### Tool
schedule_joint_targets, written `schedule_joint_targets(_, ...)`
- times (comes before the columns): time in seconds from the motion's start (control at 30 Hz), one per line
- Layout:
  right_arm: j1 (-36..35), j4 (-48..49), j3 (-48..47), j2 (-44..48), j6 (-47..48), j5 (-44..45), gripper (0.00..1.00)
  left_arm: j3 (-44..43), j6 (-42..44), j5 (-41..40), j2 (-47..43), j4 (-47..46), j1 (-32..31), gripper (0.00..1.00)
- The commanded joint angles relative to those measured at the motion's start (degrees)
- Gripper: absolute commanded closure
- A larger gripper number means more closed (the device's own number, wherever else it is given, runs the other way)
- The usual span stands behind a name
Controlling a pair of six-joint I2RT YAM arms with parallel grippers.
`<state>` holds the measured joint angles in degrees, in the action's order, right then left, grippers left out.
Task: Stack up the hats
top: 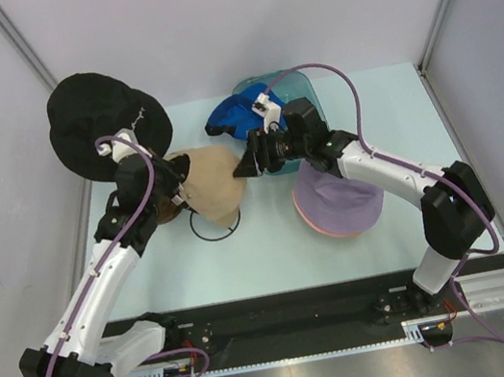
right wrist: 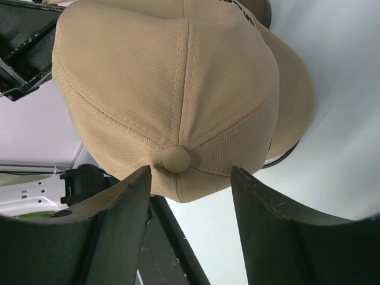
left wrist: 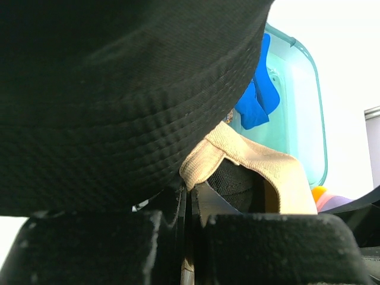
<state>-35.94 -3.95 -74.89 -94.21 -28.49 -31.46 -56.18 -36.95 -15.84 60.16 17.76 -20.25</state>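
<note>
The pale green table (top: 272,244) carries a clear teal tray (top: 300,82) at its far edge, a pile topped by a lavender bucket hat (top: 337,198) towards the right, a thin black ring (top: 215,229) near the middle, and seemingly a black bucket hat (top: 103,117) overhanging the far left corner

Black bucket hat (left wrist: 119,89) hogs the left wrist view, cut off at the top and left edges, and its white lettering (top: 136,121) is too tiny to read from above. Left jaws are at the tan cap's left edge in the top view. Blue cap (top: 234,113), by the surface's (top: 273,253) far edge, sits half behind the right arm (top: 365,164). That arm also covers part of the lavender bucket hat (top: 333,203), and the pink hat (top: 328,232) underneath shows just a rim.
</note>
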Motion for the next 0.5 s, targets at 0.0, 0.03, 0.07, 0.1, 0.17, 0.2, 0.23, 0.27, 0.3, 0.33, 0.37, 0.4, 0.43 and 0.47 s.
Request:
schedule_joint_targets(0.0,-1.1,2.7,-2.5,-0.2,0.9,0.6,0.40,0.5,1.3,-0.5,-2.6,-0.9,1.1,1.00)
schedule_joint_targets(0.03,-1.1,2.3,-3.2,-0.3,1.7,1.7,0.40,0.9,1.4,-0.5,-2.8,-0.7,1.1,1.00)
schedule_joint_targets(0.07,-1.2,1.8,-3.4,-0.4,1.9,1.9,0.41,1.1,1.4,-0.6,-3.2,-0.4,1.1,1.00)
schedule_joint_targets(0.1,-1.2,1.7,-3.6,-0.4,2.3,2.1,0.41,1.3,1.4,-0.6,-3.6,-0.3,1.1,1.00)
schedule_joint_targets(0.17,-1.2,1.7,-3.9,-0.4,3.0,2.6,0.49,2.0,1.4,-0.7,-4.1,0.3,1.2,1.00)
schedule_joint_targets(0.2,-1.4,1.8,-3.9,-0.4,3.4,2.6,0.52,2.2,1.3,-0.8,-4.7,0.3,1.2,1.00)
schedule_joint_targets(0.23,-1.4,1.9,-3.9,-0.4,4.0,2.5,0.57,2.7,1.3,-0.8,-5.0,0.6,1.2,1.00)
schedule_joint_targets(0.27,-1.4,1.8,-4.2,-0.8,4.1,2.5,0.60,3.1,1.2,-0.7,-5.6,0.8,1.2,1.00)
schedule_joint_targets(0.3,-1.4,1.7,-4.4,-1.0,4.4,2.1,0.64,3.4,1.2,-0.7,-5.8,0.8,1.2,1.00)
schedule_joint_targets(0.33,-1.4,1.4,-4.6,-1.2,4.8,1.9,0.69,3.7,1.0,-0.7,-6.2,1.0,1.3,1.00)
schedule_joint_targets(0.37,-1.5,1.2,-4.9,-1.5,4.9,1.6,0.72,4.0,0.9,-0.6,-6.6,1.0,1.3,1.00)
schedule_joint_targets(0.4,-1.5,1.3,-5.0,-1.7,4.9,1.3,0.78,4.2,0.9,-0.5,-7.0,1.1,1.3,1.00)
schedule_joint_targets(0.43,-1.5,1.3,-5.1,-1.8,5.0,1.1,0.80,4.4,0.8,-0.7,-7.1,1.3,1.3,1.00)
schedule_joint_targets(0.47,-1.5,1.2,-5.3,-1.9,5.1,1.1,0.83,4.5,0.7,-0.8,-7.2,1.6,1.3,1.00)
